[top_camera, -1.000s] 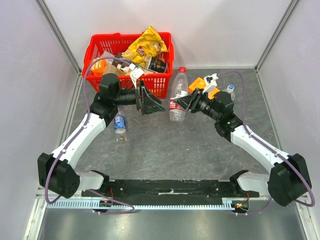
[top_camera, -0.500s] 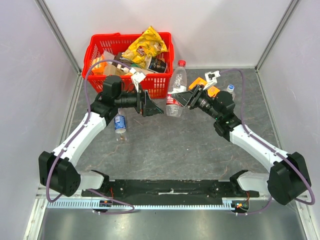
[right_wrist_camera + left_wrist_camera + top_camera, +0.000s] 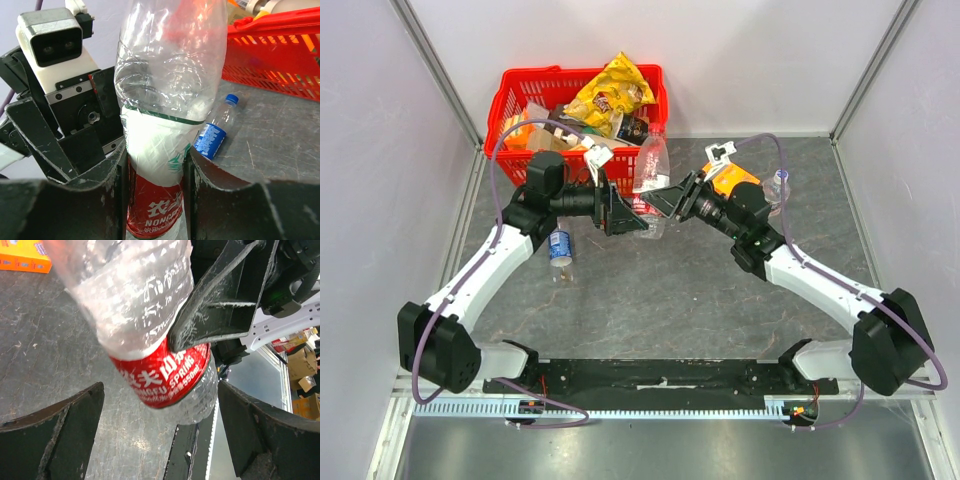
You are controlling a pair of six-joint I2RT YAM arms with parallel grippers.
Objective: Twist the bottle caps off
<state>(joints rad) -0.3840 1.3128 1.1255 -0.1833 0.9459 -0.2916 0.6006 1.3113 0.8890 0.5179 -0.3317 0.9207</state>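
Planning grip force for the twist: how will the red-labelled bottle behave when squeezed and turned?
The red-labelled bottle has dented, crinkled clear walls, so it probably buckles under a hard squeeze. No liquid shows inside, so likely light. The right claw pinches its glossy label, which may slip when twisted.

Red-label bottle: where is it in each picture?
Top external: the red-labelled bottle is in the middle, just in front of the red basket.
Left wrist: the bottle fills the top centre, with its red label at its lower end.
Right wrist: the bottle stands in the centre, label at the bottom.
Shared landmark: the right fingers clamped on it show in all three.
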